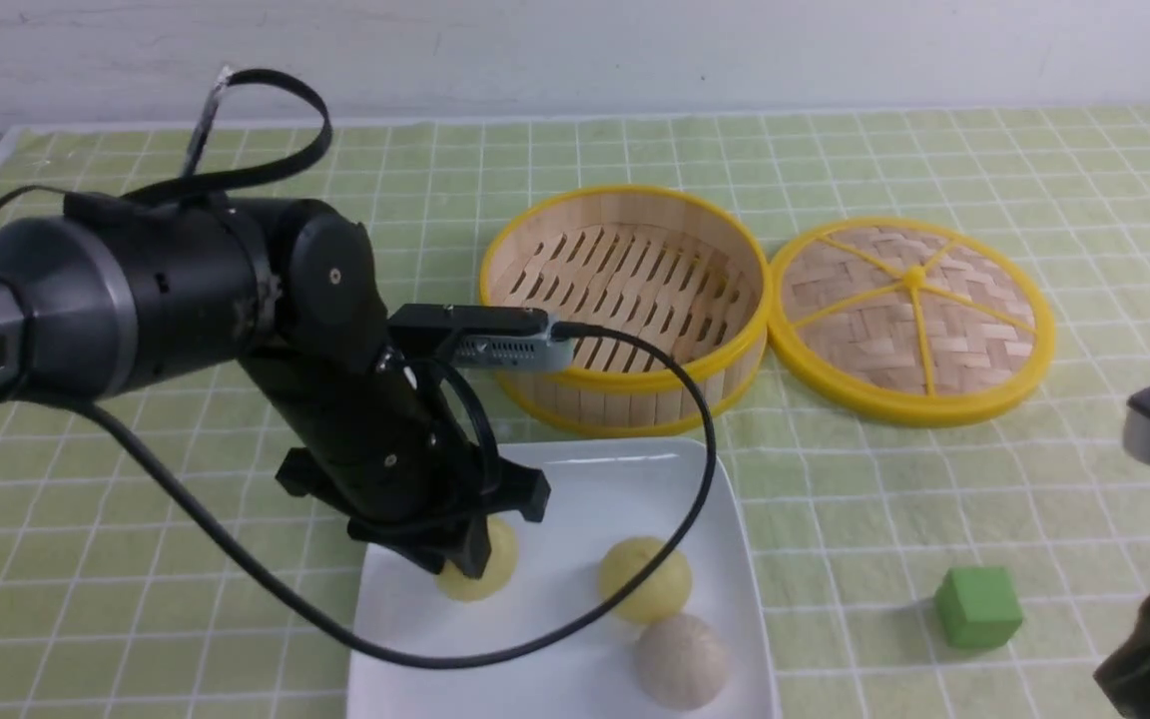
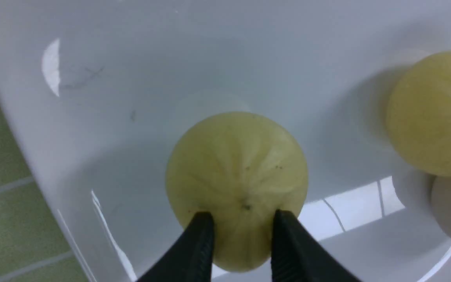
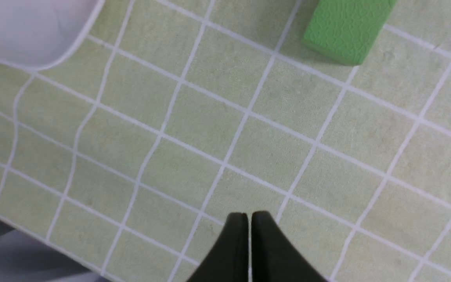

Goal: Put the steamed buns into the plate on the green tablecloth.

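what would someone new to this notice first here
Probably the bulky black left arm, reaching over the white square plate, its cable looping across. Next, the yellow-rimmed bamboo basket behind the plate, with its round woven lid to the right. Then the bright green cube alone on the tablecloth, right of the plate.

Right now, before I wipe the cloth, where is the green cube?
In the front view, the green cube is on the right, just right of the plate.

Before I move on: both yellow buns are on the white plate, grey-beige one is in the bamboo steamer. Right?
Not quite: the front view shows the grey-beige bun also on the plate. Both yellow buns are there.
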